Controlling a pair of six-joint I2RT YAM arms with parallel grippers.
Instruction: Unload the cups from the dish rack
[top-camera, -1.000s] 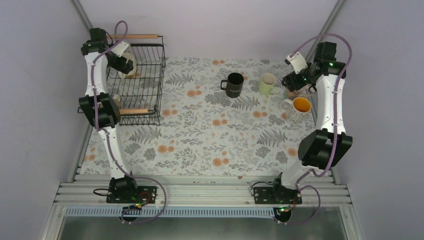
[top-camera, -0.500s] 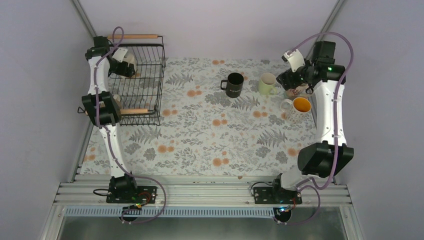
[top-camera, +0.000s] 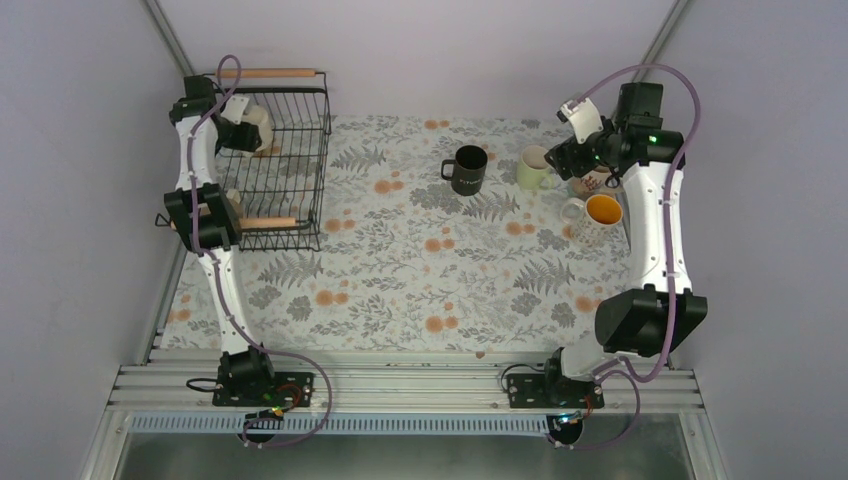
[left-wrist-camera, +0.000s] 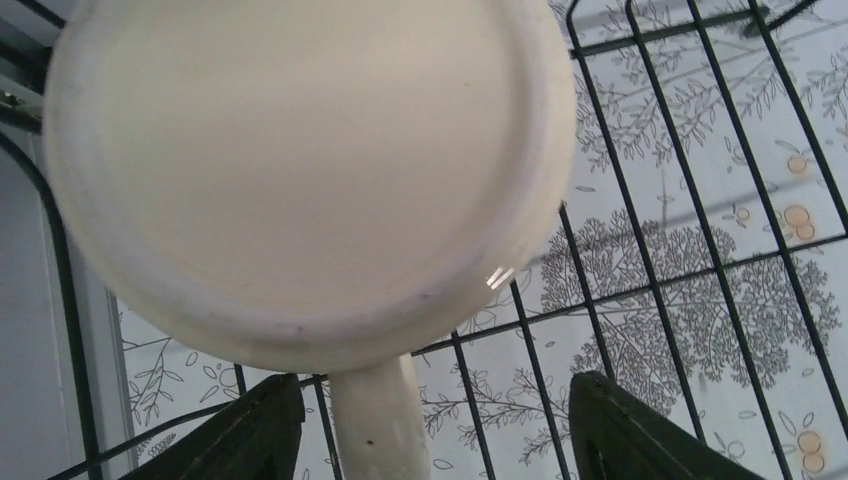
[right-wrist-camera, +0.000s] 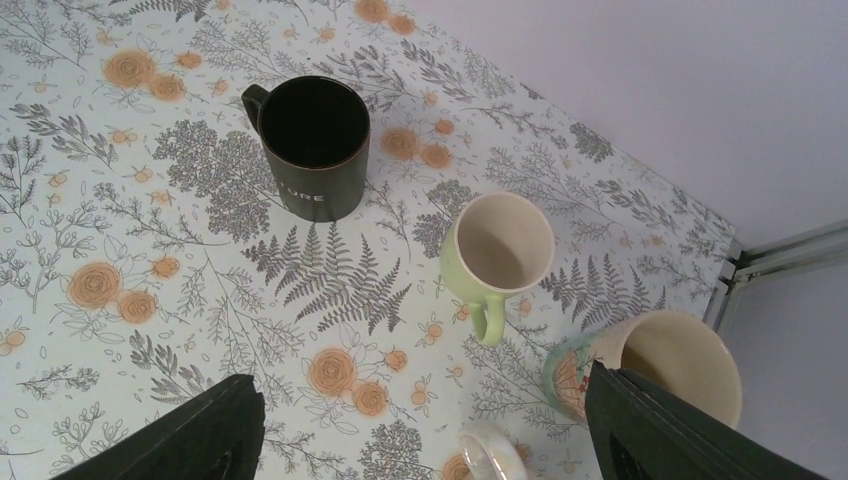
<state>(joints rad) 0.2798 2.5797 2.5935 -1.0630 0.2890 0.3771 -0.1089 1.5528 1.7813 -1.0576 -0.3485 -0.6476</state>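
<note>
The dish rack (top-camera: 285, 170) stands at the back left. A cream mug (top-camera: 254, 129) lies in its far left corner. My left gripper (top-camera: 237, 115) is open at that mug. In the left wrist view the mug's base (left-wrist-camera: 300, 170) fills the frame and its handle (left-wrist-camera: 375, 425) hangs between the spread fingers (left-wrist-camera: 245, 435), nearer the left one. My right gripper (top-camera: 577, 152) is open and empty above the mugs on the table: a black mug (right-wrist-camera: 315, 145), a pale green mug (right-wrist-camera: 497, 245), a patterned cream mug (right-wrist-camera: 660, 365) and an orange-inside mug (top-camera: 601, 212).
Three of the four unloaded mugs cluster at the back right near the table's edge and the metal corner post (right-wrist-camera: 790, 255). The rack's wooden handles (top-camera: 270, 72) lie at its far and near ends. My left arm's elbow (top-camera: 197, 215) overhangs the rack's near left part.
My right gripper has lifted and drawn back left from the patterned mug, which now shows beside it. My left gripper has come down at the cream mug.
</note>
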